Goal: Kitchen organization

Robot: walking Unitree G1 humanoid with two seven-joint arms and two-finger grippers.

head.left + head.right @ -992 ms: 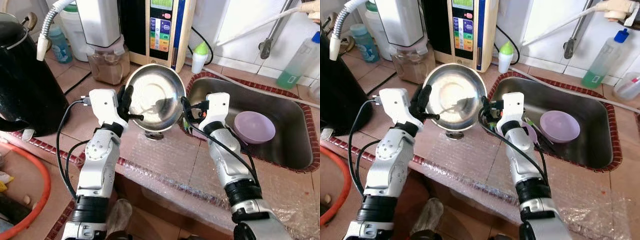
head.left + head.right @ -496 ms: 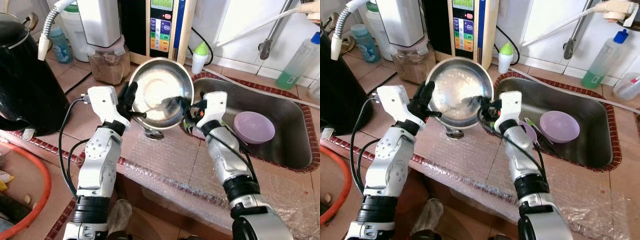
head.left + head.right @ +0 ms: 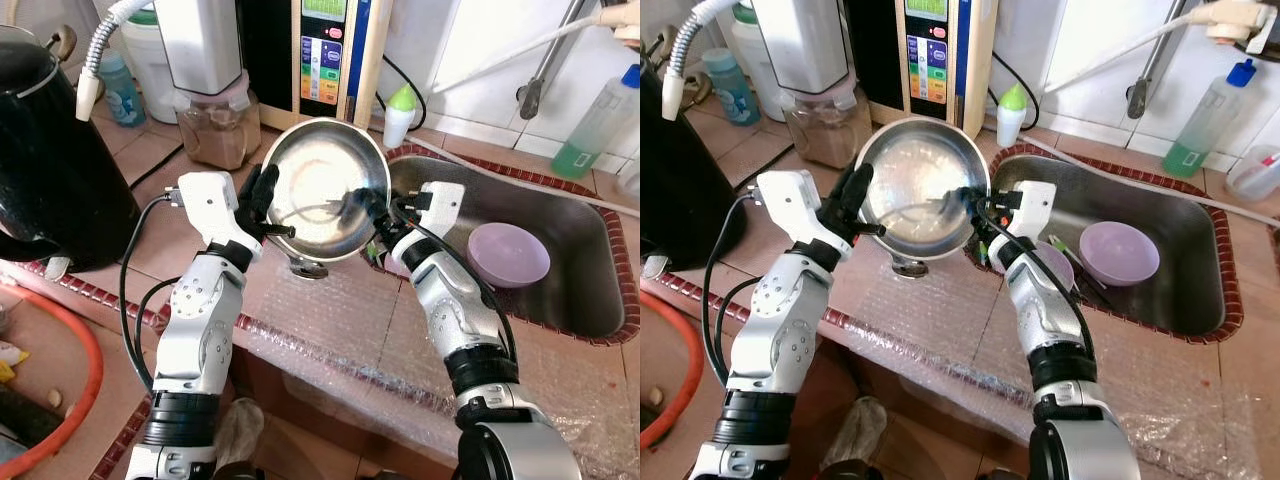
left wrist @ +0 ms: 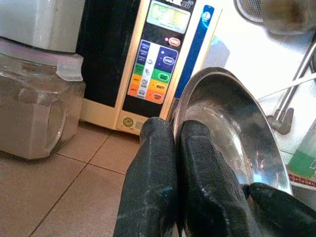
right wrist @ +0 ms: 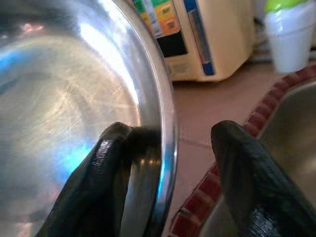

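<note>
Right now a stainless steel bowl (image 3: 325, 190) is held up on edge over the tiled counter (image 3: 150, 150), its hollow facing the head camera, carried by the left pincer alone. The left gripper (image 3: 262, 208) is clenched on the bowl's left rim, one finger inside and one behind, as the left wrist view shows with both black fingers (image 4: 197, 173) pressed flat against the metal wall. The right gripper (image 3: 975, 205) straddles the opposite rim with its jaws parted: one finger (image 5: 106, 177) lies against the inside of the bowl and the other stands clear of the outside, so it has not closed on the metal. Just beyond the right gripper, on its outer side, lies the steel sink (image 3: 590, 300), with a lilac bowl (image 3: 508, 253) resting in its basin. Behind the left gripper stand a water ionizer (image 3: 335, 55) and a clear jar of brown powder (image 3: 215, 125); a black kettle (image 3: 50, 160) sits well off to its outer side. Judging by this, the bowl is lifted but not yet put away; a handover or placement remains, and the lilac bowl is untouched.
</note>
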